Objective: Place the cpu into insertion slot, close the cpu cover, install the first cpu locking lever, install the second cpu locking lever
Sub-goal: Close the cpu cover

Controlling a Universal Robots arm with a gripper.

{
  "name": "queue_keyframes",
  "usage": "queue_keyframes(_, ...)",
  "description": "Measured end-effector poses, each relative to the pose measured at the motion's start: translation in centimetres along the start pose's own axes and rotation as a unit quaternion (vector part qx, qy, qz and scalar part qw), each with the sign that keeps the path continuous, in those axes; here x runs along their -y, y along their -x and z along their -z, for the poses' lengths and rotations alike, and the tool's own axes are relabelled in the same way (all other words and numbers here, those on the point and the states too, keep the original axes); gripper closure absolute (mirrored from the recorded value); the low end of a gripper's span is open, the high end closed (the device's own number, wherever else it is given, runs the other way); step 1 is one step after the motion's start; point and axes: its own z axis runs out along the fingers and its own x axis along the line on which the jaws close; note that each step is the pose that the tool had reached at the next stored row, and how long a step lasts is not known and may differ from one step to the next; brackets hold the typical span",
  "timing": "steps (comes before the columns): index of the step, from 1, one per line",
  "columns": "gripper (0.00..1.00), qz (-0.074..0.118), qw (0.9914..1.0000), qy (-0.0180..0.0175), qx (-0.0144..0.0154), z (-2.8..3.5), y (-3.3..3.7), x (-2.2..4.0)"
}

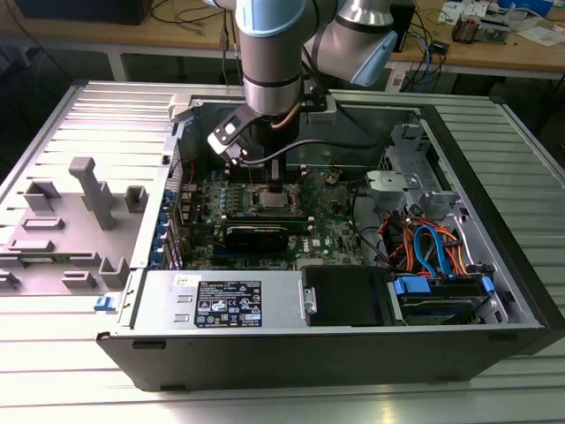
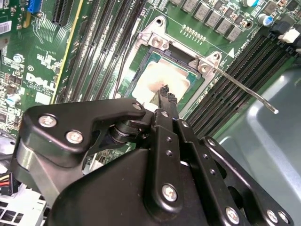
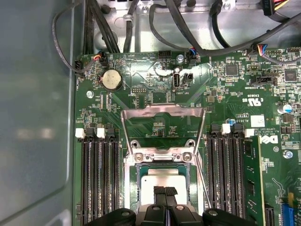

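Observation:
The cpu (image 3: pixel 162 180) lies flat in the insertion slot (image 3: pixel 134 188), its silver-grey top also visible in the second wrist view (image 2: pixel 157 75). The cpu cover (image 3: pixel 162 112) stands open, swung back from its hinge on the right side of the socket as seen from outside. One thin locking lever (image 2: pixel 244 92) sticks out unlatched past the socket corner; I see it as a thin rod (image 3: pixel 203 183) in the first wrist view. My gripper (image 3: pixel 164 191) hangs right over the chip with its fingers shut together and nothing between them; it also shows from the other side (image 2: pixel 164 92) and from outside (image 1: pixel 269 184). Whether the tips touch the chip is unclear.
Black memory slots (image 3: pixel 99 183) flank the socket on both sides. A long black expansion card (image 1: pixel 256 234) lies in front of the socket. The open computer case (image 1: pixel 353 344) holds drive bays with orange and blue cables (image 1: pixel 433 247). A grey fixture (image 1: pixel 88 190) sits at the exterior view's left.

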Motion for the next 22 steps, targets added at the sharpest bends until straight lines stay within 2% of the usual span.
queue_keyframes(6, 0.89, 0.000, 1.00000, 0.0000, 0.0000, 0.63, -0.02, -0.05)
queue_keyframes(14, 0.89, 0.000, 1.00000, 0.0000, 0.0001, 0.78, -0.02, -0.06)
queue_keyframes(22, 0.89, 0.000, 1.00000, 0.0000, 0.0000, 1.34, -0.04, -0.11)
